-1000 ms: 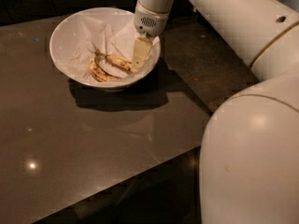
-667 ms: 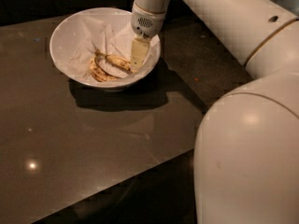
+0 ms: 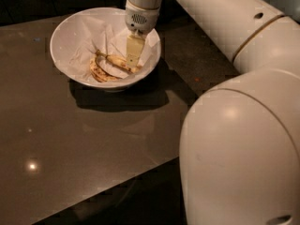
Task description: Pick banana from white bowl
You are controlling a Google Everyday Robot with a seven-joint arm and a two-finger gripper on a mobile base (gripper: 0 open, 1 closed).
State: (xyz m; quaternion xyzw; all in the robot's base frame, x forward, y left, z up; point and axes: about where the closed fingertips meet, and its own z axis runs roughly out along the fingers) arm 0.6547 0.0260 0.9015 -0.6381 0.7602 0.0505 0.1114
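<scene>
Gripper (image 3: 133,63) inside white bowl (image 3: 63,32), at banana (image 3: 106,72)

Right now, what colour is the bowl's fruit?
Brown-spotted yellow banana in white bowl, cream gripper at it; camera view.

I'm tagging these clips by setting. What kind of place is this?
Probably a kitchen or break-room counter: a glossy dark countertop, a paper-lined white bowl holding a banana, and the gripper inside the bowl, at the banana.
</scene>
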